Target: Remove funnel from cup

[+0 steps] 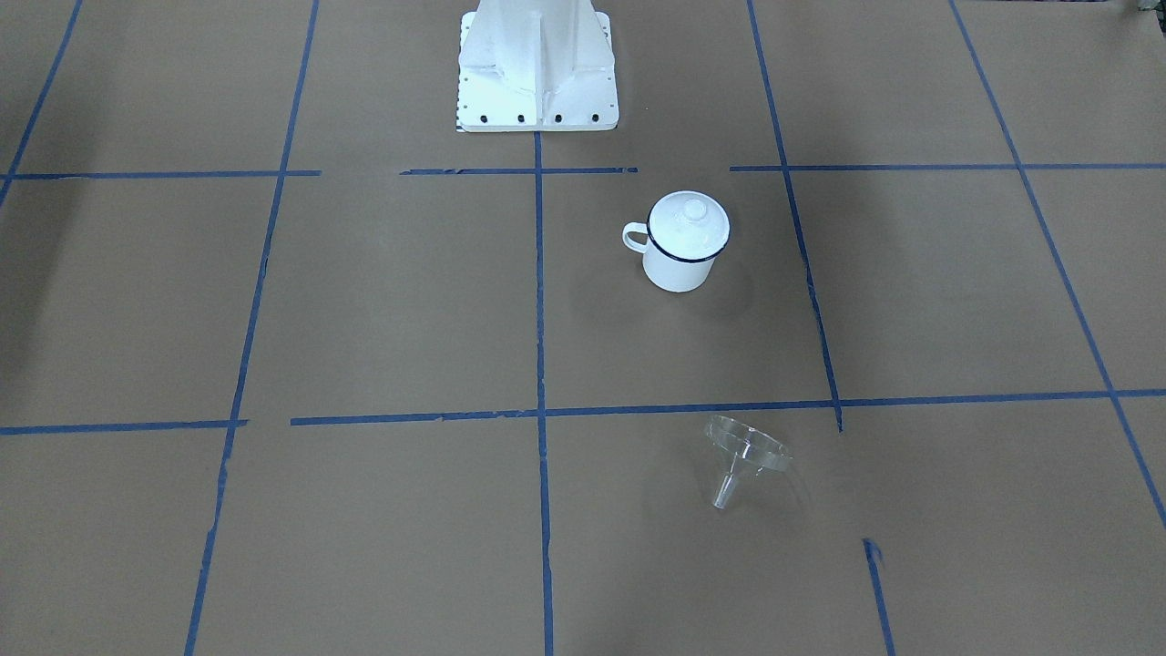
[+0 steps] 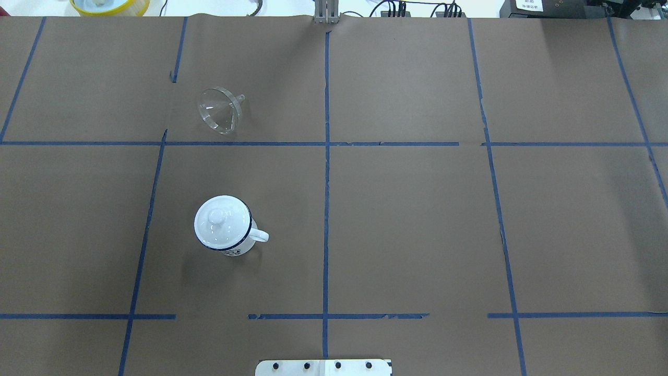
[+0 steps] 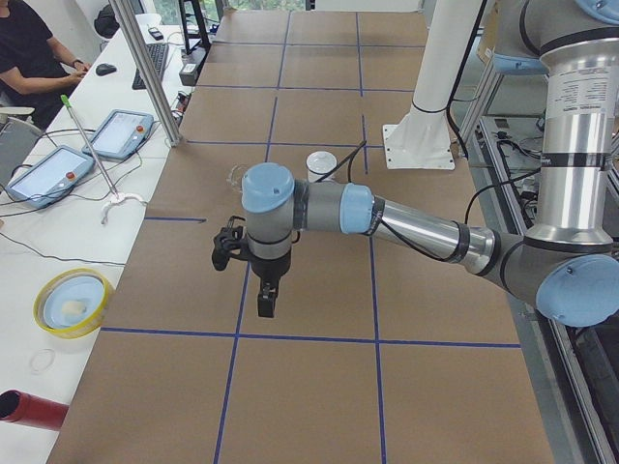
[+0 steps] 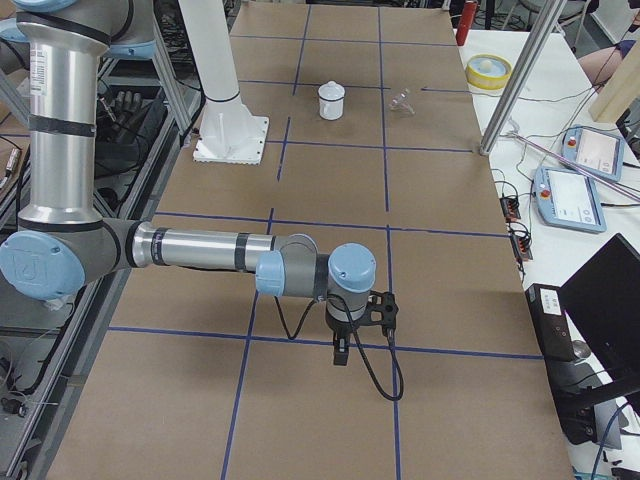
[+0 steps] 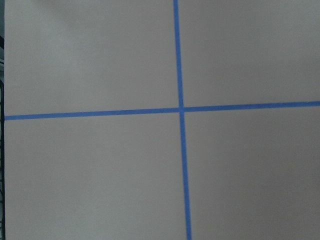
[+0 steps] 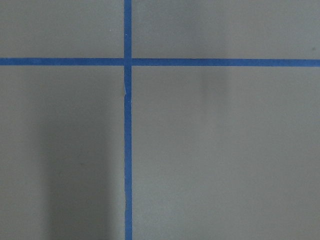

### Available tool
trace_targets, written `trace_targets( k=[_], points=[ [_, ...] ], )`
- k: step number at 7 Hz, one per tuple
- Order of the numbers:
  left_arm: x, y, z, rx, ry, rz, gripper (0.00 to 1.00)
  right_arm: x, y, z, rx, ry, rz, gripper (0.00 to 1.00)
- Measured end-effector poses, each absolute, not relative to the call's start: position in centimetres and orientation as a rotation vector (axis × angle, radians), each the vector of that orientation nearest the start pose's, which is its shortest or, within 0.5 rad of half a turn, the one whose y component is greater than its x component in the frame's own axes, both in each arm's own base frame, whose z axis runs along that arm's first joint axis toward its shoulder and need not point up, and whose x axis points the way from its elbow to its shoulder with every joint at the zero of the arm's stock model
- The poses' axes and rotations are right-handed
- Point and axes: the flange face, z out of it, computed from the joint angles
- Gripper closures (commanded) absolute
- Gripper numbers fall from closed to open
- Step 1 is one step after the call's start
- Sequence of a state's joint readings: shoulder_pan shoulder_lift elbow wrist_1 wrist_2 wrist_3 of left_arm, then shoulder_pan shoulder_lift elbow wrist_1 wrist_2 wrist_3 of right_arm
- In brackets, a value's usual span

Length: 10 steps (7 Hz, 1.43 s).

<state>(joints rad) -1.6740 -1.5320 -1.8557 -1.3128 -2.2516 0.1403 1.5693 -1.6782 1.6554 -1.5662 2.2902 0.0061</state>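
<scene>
Funnel lies tipped on its side on the brown paper, out of the cup and well apart from it, at 12 o'clock from the cup in the overhead view. Its long axis runs 8-to-2 o'clock, spout toward 2. A white lid sits on the cup, handle at 3 o'clock.

Both things are in the left half, so the left arm is nearer. The left gripper hangs over the table's left end, holding nothing; the funnel is further up the table. The right gripper is at the opposite end, also holding nothing. Both grippers are wide open. Both wrist views show only blue tape lines.

Judged done: the funnel is already out. The pedestal stands well apart.
</scene>
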Motion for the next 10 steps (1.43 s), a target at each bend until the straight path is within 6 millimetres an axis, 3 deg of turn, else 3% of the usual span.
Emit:
trace_targets(
  k=[1, 4, 10],
  points=[
    [-12.4, -44.7, 58.5, 0.061, 0.692, 0.039, 0.00, 6.7, -44.5, 67.1, -0.020, -0.719, 0.011, 0.00],
    [-12.3, -44.6, 60.4, 0.038, 0.734, 0.034, 0.00, 6.7, -44.5, 67.1, -0.020, -0.719, 0.011, 0.00],
    [-11.2, -46.4, 61.5, 0.154, 0.798, 0.028, 0.00, 6.7, -44.5, 67.0, -0.020, -0.719, 0.011, 0.00]
  ],
)
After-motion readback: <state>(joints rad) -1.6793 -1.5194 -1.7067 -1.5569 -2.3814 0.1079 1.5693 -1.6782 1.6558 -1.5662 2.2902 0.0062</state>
